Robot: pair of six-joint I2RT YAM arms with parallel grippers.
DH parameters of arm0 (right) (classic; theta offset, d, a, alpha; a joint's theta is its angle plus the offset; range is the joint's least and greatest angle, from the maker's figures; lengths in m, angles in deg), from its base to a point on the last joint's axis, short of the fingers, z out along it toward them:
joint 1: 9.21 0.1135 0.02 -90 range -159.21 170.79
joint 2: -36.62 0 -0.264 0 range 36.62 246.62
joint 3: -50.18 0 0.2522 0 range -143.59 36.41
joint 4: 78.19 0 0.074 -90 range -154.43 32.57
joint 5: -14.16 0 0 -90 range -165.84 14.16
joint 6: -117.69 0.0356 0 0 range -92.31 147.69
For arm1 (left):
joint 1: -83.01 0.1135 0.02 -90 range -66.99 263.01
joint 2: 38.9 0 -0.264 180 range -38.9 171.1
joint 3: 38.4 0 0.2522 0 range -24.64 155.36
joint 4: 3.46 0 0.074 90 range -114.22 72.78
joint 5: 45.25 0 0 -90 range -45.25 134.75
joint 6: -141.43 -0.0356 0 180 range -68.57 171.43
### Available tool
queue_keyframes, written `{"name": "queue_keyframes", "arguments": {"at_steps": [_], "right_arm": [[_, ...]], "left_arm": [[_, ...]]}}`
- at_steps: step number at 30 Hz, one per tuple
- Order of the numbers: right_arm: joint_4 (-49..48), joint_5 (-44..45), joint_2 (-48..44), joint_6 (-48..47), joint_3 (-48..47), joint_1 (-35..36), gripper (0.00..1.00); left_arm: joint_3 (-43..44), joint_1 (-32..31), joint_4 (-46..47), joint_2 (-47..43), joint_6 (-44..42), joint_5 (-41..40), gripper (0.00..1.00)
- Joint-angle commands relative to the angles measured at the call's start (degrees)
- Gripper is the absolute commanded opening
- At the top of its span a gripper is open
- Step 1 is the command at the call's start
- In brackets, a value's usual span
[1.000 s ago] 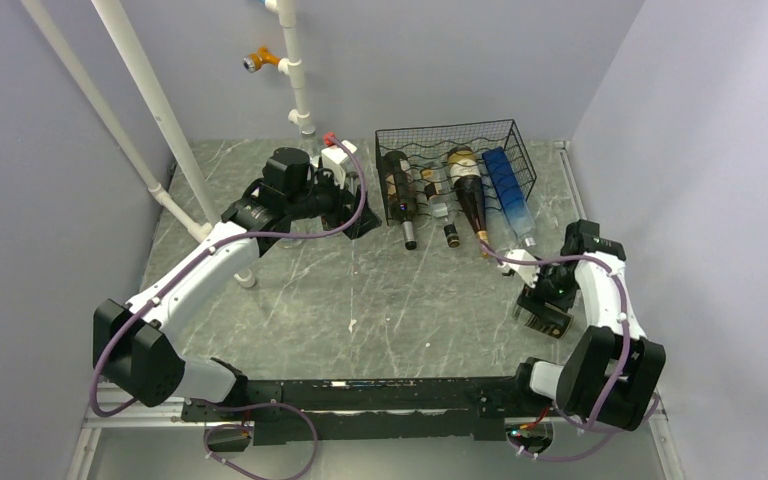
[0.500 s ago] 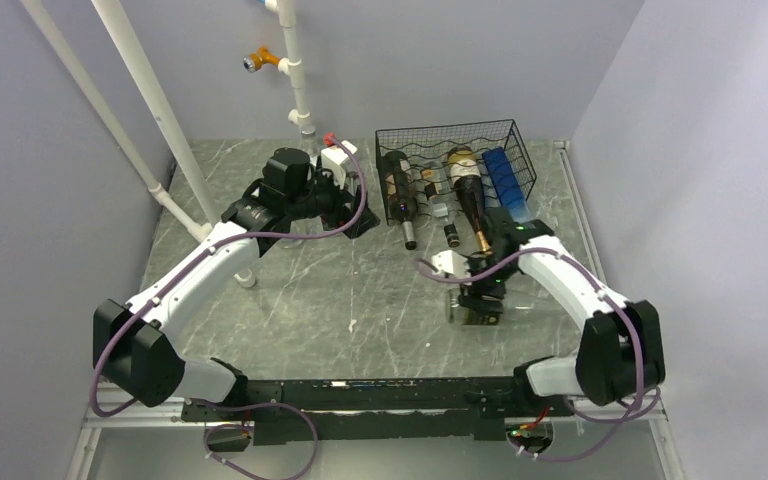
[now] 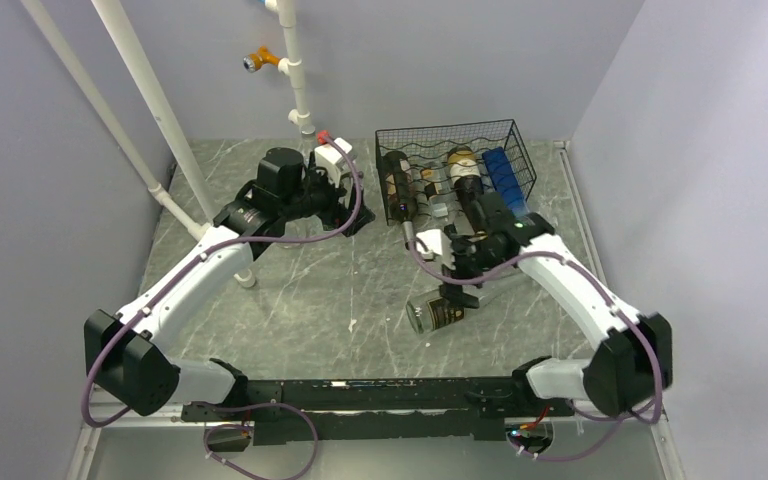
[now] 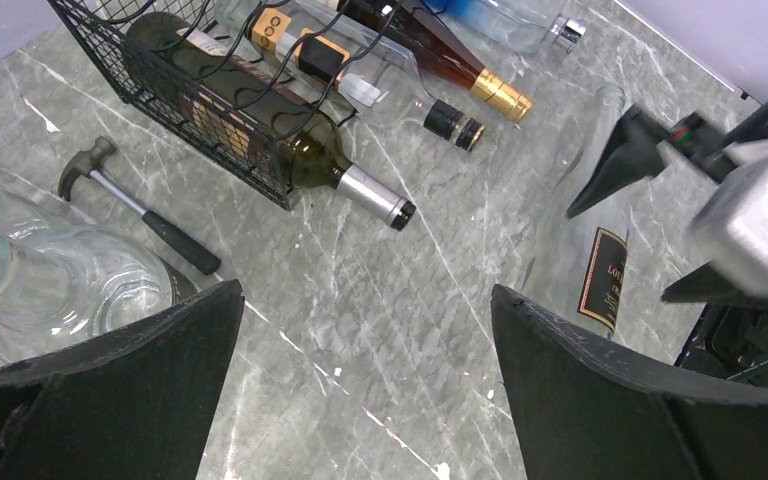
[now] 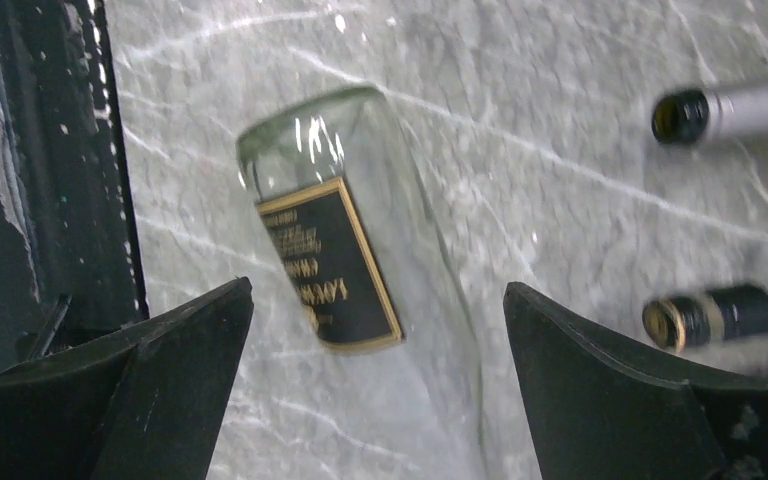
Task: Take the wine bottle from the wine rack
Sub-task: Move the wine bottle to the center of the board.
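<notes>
The black wire wine rack (image 3: 452,150) stands at the back of the table, also visible in the left wrist view (image 4: 174,96). Several bottles lie in it with their necks pointing out. A clear wine bottle with a black and gold label (image 3: 438,309) (image 5: 345,240) (image 4: 588,262) lies on its side on the marble, away from the rack. My right gripper (image 3: 463,276) (image 5: 377,290) hovers just above it, open, one finger on each side, not touching it. My left gripper (image 3: 348,212) (image 4: 365,288) is open over bare marble, left of the rack.
White pipes (image 3: 158,108) slant up at the back left. A small hammer (image 4: 140,212) and clear glassware (image 4: 72,290) lie left of the rack. A dark green bottle (image 4: 300,150), a capped clear one (image 4: 400,85) and a brown one (image 4: 460,65) stick out of the rack's front.
My right arm swung left from the table's right side to the middle, carrying the clear bottle, then its jaws opened and the bottle now lies free. The left arm barely moved.
</notes>
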State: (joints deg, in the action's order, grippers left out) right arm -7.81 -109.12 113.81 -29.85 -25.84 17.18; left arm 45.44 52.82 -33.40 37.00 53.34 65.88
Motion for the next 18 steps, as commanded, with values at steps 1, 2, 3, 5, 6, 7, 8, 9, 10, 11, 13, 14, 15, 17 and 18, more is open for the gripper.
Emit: {"name": "queue_keyframes", "arguments": {"at_steps": [1,2,3,5,6,7,8,9,10,11,13,14,15,17,18], "right_arm": [[2.64,-4.58,-8.13,-9.47,5.86,-8.12,0.99],[4.72,-5.75,-9.00,-14.39,7.00,-11.00,0.99],[5.86,-6.77,-9.61,-19.34,8.10,-14.28,0.99],[5.99,-6.73,-9.80,-27.41,10.20,-20.65,0.99],[5.75,-5.47,-9.03,-30.45,10.77,-24.08,0.99],[5.77,-4.21,-7.78,-32.90,10.89,-25.74,0.99],[6.44,-3.11,-6.25,-35.60,10.41,-28.28,0.99],[7.25,-2.77,-4.40,-38.07,9.44,-30.22,0.99],[7.99,-3.30,-2.82,-40.18,8.45,-31.99,0.99],[8.69,-3.90,-1.16,-42.48,7.39,-33.76,0.99],[9.67,-3.95,2.37,-47.11,5.84,-36.31,0.99],[9.81,-3.28,3.77,-48.47,5.35,-37.05,0.99],[9.99,-2.49,5.18,-49.55,5.09,-37.33,0.99],[9.19,-0.79,7.28,-50.66,5.11,-37.78,0.99],[7.79,0.05,7.95,-51.07,5.62,-37.89,0.99]], "left_arm": [[0.81,-0.23,1.57,0.04,-1.21,2.03,0.99],[0.83,-0.28,1.74,0.35,-1.22,2.54,0.99],[0.88,-0.30,1.85,0.71,-1.21,3.21,1.00],[1.01,-0.43,1.86,1.25,-1.21,4.30,0.99],[0.97,-0.58,1.86,1.33,-1.21,4.63,0.99],[0.87,-0.74,1.86,1.36,-1.21,4.79,0.99],[0.78,-0.93,1.86,1.29,-1.21,4.92,0.99],[0.77,-1.06,1.89,1.29,-1.21,5.04,1.00],[0.78,-1.21,1.88,1.27,-1.21,5.29,0.99],[0.84,-1.34,1.94,1.27,-2.18,5.56,1.00],[0.84,-1.57,1.90,1.36,-3.34,5.89,1.00],[0.81,-1.74,1.86,1.36,-3.51,5.89,0.99],[0.86,-1.79,1.75,1.36,-3.68,5.86,1.00],[0.93,-2.01,1.62,1.28,-3.98,5.92,0.99],[0.90,-2.05,1.63,1.21,-4.10,5.99,0.99]]}}
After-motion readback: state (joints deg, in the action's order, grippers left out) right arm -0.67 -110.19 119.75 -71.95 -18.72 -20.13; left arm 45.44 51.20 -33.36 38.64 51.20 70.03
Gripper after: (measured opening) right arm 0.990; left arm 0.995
